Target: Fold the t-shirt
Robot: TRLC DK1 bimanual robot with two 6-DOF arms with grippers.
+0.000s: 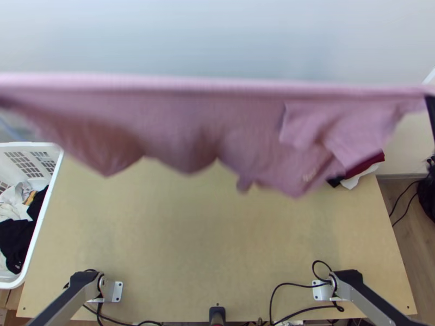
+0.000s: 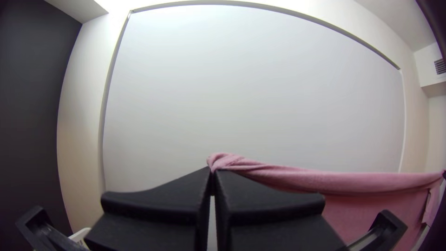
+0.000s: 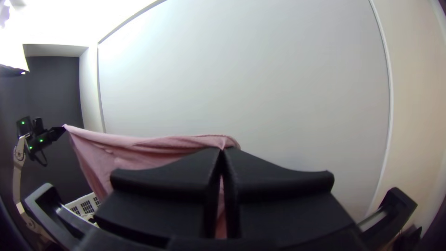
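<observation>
Too small a pinch or too hard a pull could let a corner slip from the left claw [image 2: 213,171] or right claw [image 3: 222,150], both clenched on the t-shirt [image 1: 179,119], dropping it crumpled. The pink cloth hangs above the table [image 1: 190,244], stretched taut between the claws, its lower edge uneven, a loose flap near the right claw.

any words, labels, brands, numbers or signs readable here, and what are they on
Pink cloth t-shirt, hanging stretched over the light wooden table: one small pale mark near its lower edge, perhaps lettering, too blurred to read.
White plastic basket at the table's side: no words or numbers to be made out.
Nothing else carries readable text, so there is nothing to quote.
</observation>
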